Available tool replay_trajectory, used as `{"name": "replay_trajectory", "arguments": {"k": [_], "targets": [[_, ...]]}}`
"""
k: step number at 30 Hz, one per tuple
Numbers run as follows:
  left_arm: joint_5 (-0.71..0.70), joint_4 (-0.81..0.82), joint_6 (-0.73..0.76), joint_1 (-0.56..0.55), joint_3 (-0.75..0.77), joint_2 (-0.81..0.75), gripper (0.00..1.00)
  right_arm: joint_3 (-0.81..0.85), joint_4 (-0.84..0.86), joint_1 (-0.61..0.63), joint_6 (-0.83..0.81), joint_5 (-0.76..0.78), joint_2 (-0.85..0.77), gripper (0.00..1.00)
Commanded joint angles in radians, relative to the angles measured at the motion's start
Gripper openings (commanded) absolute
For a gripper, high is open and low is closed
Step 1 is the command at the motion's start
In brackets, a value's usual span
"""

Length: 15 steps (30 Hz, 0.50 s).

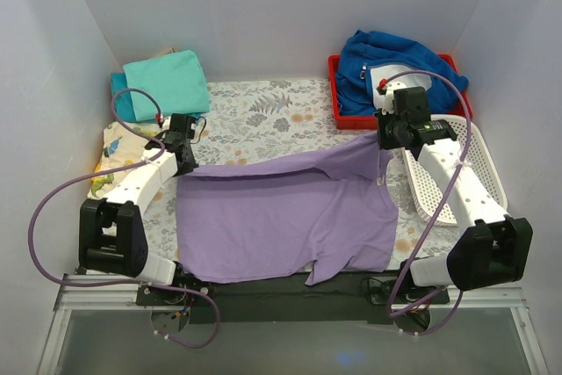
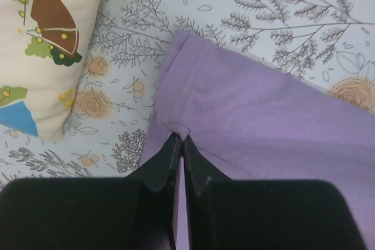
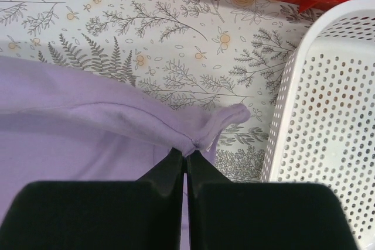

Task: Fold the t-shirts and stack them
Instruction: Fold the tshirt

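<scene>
A lavender t-shirt point(image 1: 281, 217) lies spread on the floral cloth, its far edge lifted in a fold. My left gripper point(image 1: 186, 162) is shut on the shirt's far left corner point(image 2: 179, 130). My right gripper point(image 1: 386, 140) is shut on the far right corner point(image 3: 196, 141), held a little above the table. A turquoise t-shirt point(image 1: 167, 81) lies folded on a darker teal one point(image 1: 121, 98) at the back left.
A red bin point(image 1: 338, 98) holding a royal-blue fleece jacket point(image 1: 395, 63) stands at the back right. A white perforated basket point(image 1: 457, 173) lies to the right, close beside my right gripper point(image 3: 328, 121). A printed cream cloth point(image 2: 41, 45) lies at the left.
</scene>
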Motion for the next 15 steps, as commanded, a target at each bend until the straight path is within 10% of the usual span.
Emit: {"name": "replay_trajectory", "arguments": {"k": [1, 11, 15], "targets": [[-0.025, -0.022, -0.023, 0.006, -0.039, -0.009, 0.0, 0.005, -0.05, -0.008, 0.032, -0.014, -0.017, 0.01], [0.024, -0.013, -0.069, 0.006, -0.11, 0.072, 0.0, -0.111, -0.065, -0.007, 0.059, -0.037, 0.043, 0.01], [0.008, -0.023, -0.096, 0.006, -0.079, 0.118, 0.59, -0.103, -0.042, -0.007, 0.048, 0.012, 0.044, 0.07]]}}
